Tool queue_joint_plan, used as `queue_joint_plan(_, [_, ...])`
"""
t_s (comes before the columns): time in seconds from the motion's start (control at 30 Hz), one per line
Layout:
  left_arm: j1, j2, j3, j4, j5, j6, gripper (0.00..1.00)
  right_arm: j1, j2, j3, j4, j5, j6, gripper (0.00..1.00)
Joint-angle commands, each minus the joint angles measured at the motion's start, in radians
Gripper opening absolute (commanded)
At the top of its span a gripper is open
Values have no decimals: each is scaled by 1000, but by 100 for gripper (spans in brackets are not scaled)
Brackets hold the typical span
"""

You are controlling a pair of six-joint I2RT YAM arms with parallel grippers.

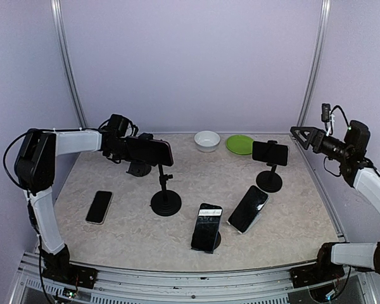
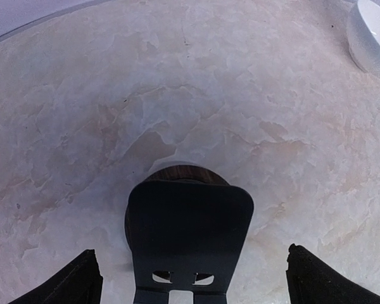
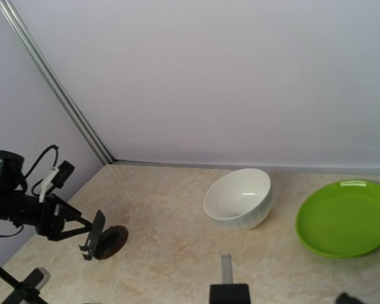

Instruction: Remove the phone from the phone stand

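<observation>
Far left: left gripper (image 2: 196,277). Hangs released, fingers (image 2: 69,282) spread wide and grasping nothing, directly above small stand (image 2: 189,244), with its round wood-toned foot and bare black back plate.

Nearer on the table (image 1: 114,244): flat phone (image 1: 99,207). Lies flat, dark with a pale rim, apart from every stand.

Next right: pink-edged phone (image 1: 151,152). Sits sideways in the clamp atop tall stand (image 1: 166,202), up off the table. Looks black across its face, pink at the right end. Overlaps the left gripper in the top view, so cannot tell there whether touching.

Centre front: upright phone (image 1: 207,227). Stands in portrait on a low round base, glossy black, faintly reflecting.

Behind, by the back wall: white bowl (image 1: 207,140), then green plate (image 1: 240,144) just beside it.

Right of centre: leaning phone (image 1: 248,208). Tilts back, black and shiny.

Further right: clamped phone (image 1: 270,153). Rides sideways on short stand (image 1: 269,182), dark all over.

Far right: right gripper (image 1: 299,137). Hovers off the table's edge, fingers parted, gripping nothing.
</observation>
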Motion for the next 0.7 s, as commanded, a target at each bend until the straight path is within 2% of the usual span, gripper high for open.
queue_joint_plan(0.0, [-10,58,63,12,-45,23,99,-9,-23,37,-38,7,-28,100])
queue_joint_plan(0.1, [-10,98,82,12,-50,26,98,-8,-22,49,-50,6,-31,100])
queue_joint_plan(0.3, [-16,128,96,22,-30,27,89,-8,-26,73,-56,8,-27,100])
queue_joint_plan(0.43, [-17,138,101,24,-42,25,81,-9,-25,78,-59,8,-25,100])
queue_joint_plan(0.67, [-11,120,91,3,-99,20,60,-7,-34,78,-70,13,-27,100])
